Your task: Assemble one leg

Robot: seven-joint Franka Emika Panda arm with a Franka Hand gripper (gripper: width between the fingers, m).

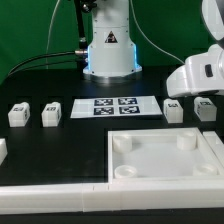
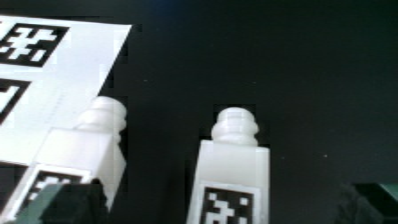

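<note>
The leg (image 2: 231, 165) nearest your pincer (image 2: 214, 204) lies flat on the black desk (image 2: 302, 60). Its narrow knobbed end points away from the wrist camera and its marker tag is near the other end. In the exterior view it is the outermost leg (image 1: 205, 108) on the exterior view's right, under the arm (image 1: 200, 72). A second leg (image 2: 86, 150) lies just beside it, parallel, with its edge at the marker board (image 2: 54, 60). Two more legs (image 1: 18, 113) sit well apart at the exterior view's left, and the large white panel (image 1: 165, 160) is nearer the camera.

Expect a light, rigid plastic post. It should not flex or crush, but its smooth faces will probably be slippery, and a light part like this may skid or twist if one finger touches first. Take it across the two long flat sides of the thick body, about mid-length. Avoid the stepped knob, which the fingers would likely slide off.

The arm reaches out over the right-hand pair with the wrist tilted far over, more sideways than down. The pincer is spread wide and holds nothing: the dark fingertips (image 2: 377, 198) show only at the corners of the wrist view, with the leg's tagged end between them. The neighbouring leg is close, so centre carefully before you descend.
</note>
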